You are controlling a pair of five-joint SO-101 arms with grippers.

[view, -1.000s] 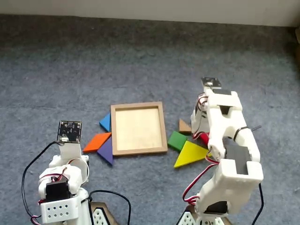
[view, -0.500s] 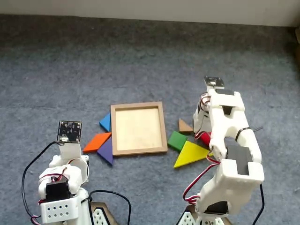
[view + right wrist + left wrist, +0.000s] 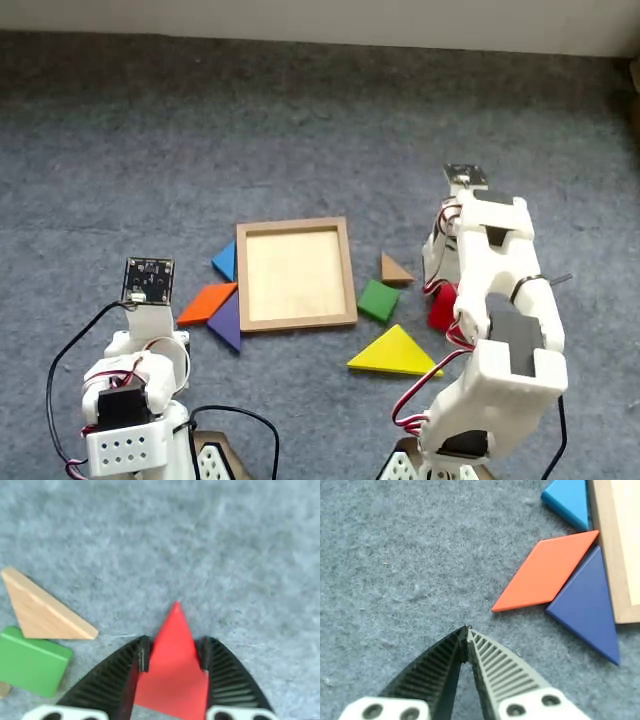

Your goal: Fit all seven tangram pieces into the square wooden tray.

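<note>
The right tool (image 3: 172, 647) is clamped on the red triangle (image 3: 172, 685) across its slanting edges, so I judge it may squirt free; the left tool (image 3: 466, 635) sits pinched together; the square wooden tray (image 3: 243, 280) lies well apart, beyond the green square (image 3: 378, 300).

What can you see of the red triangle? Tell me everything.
The red triangle is a flat, smooth painted piece, probably wood. Its sharp tip points away from the right tool, which clamps its slanted sides. It sits over grey carpet, apart from the tan triangle and green square beside it. From above, the arm partly hides it. Whether it touches the carpet cannot be told.
</note>
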